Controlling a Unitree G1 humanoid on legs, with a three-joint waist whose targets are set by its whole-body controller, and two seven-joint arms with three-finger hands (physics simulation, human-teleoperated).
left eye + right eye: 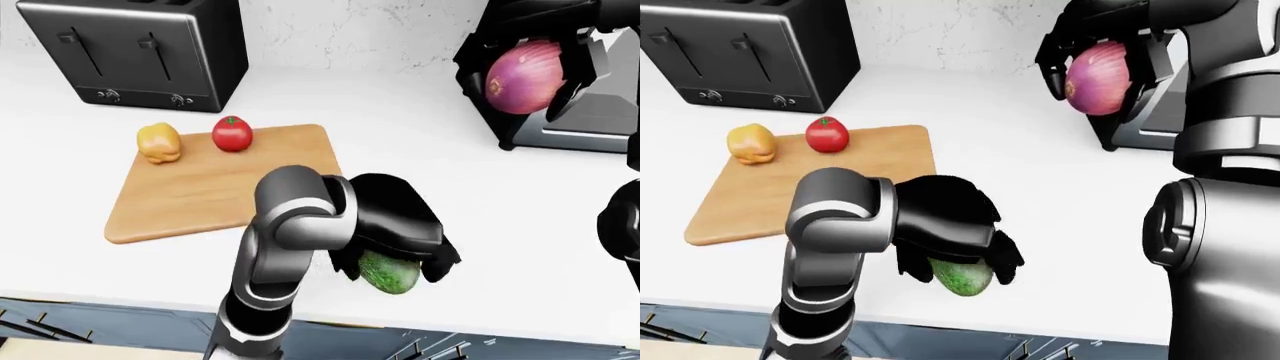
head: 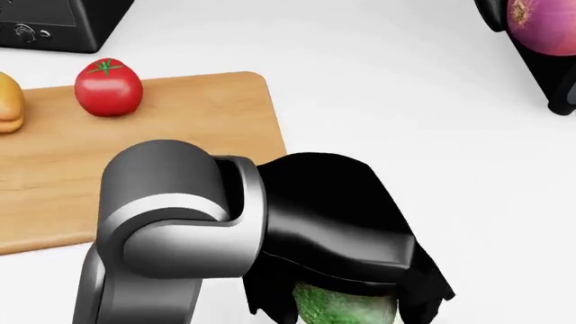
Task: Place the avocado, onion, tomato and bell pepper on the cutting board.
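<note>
My left hand (image 1: 393, 268) arches over the green avocado (image 1: 962, 276) on the white counter, just right of the wooden cutting board (image 1: 230, 187). Its black fingers curl down round the fruit on both sides, so only the lower part shows. A red tomato (image 1: 232, 134) and a yellow bell pepper (image 1: 159, 142) sit side by side on the upper part of the board. At the top right, my right hand (image 1: 1098, 75) is raised off the counter and shut on the purple onion (image 1: 525, 66).
A black toaster (image 1: 140, 52) stands at the top left, above the board. A dark appliance (image 1: 585, 124) stands at the right edge, behind the raised onion. The counter's edge (image 1: 450, 322) runs just below the avocado.
</note>
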